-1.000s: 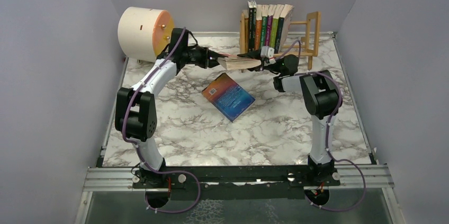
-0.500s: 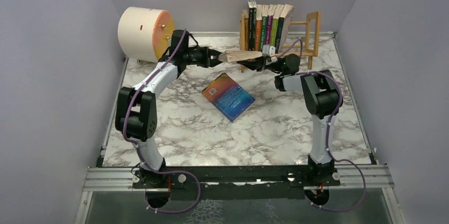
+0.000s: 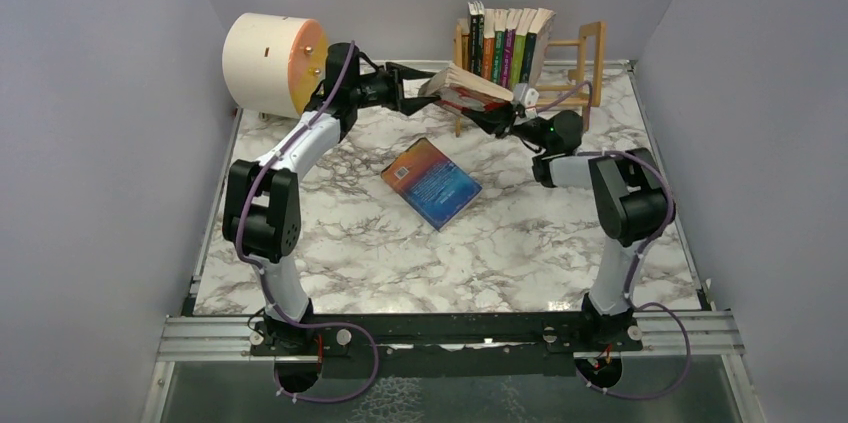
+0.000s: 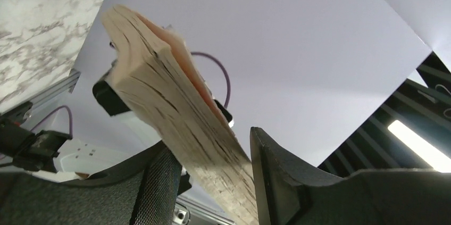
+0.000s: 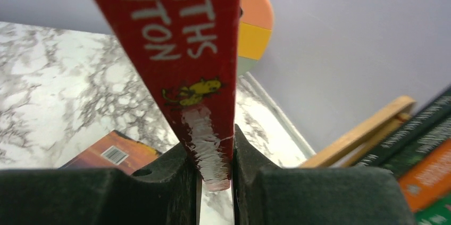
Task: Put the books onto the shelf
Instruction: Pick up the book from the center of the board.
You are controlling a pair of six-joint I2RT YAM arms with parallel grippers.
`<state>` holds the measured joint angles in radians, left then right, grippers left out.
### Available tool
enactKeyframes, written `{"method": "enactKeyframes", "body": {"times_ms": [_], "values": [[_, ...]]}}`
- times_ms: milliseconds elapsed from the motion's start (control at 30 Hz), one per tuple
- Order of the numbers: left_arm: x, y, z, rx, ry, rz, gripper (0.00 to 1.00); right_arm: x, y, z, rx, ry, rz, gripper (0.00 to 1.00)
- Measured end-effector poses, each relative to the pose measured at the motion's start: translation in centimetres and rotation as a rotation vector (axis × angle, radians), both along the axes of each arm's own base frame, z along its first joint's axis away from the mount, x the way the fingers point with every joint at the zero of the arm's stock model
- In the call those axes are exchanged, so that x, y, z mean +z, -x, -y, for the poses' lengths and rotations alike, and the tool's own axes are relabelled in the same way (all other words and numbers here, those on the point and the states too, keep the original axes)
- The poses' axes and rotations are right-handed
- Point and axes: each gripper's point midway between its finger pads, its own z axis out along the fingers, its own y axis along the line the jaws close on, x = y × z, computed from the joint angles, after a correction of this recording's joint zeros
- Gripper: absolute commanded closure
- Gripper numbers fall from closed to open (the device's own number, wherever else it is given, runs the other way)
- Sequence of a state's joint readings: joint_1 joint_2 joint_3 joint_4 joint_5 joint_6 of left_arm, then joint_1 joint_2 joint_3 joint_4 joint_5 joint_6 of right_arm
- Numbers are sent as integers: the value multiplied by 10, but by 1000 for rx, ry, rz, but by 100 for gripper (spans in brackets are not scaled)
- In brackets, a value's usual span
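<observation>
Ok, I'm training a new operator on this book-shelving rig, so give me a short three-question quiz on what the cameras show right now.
1. True or false: the right gripper is shut on the red book.
2. Fill in: seen from the top camera, the books standing on the shelf crowd its ____ end.
3. The blue book is: A leaning on the shelf; B lying flat on the table; C held in the air.
Key: 1 true; 2 left; 3 B.
</observation>
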<state>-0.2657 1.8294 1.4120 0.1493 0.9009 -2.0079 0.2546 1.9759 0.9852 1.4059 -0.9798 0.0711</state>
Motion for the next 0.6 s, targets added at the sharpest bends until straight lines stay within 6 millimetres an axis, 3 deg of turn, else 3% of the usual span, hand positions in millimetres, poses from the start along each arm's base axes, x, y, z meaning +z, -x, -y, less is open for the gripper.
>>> {"method": "enactKeyframes", "body": {"times_ms": [133,300,433,600], "values": [[19,-6,-3,13,10,57,59,34,-2,17,-121,-23,9,99],[24,-12,-9,30,9,88,59,76,-9,39,-288,-49,-23,99],[23,-21,-10,35,-15,120,59,87,-15,61,-434,-63,-120,99],[26,-26,-10,40,-65,177,59,84,-22,86,-602,-51,-284,99]]}}
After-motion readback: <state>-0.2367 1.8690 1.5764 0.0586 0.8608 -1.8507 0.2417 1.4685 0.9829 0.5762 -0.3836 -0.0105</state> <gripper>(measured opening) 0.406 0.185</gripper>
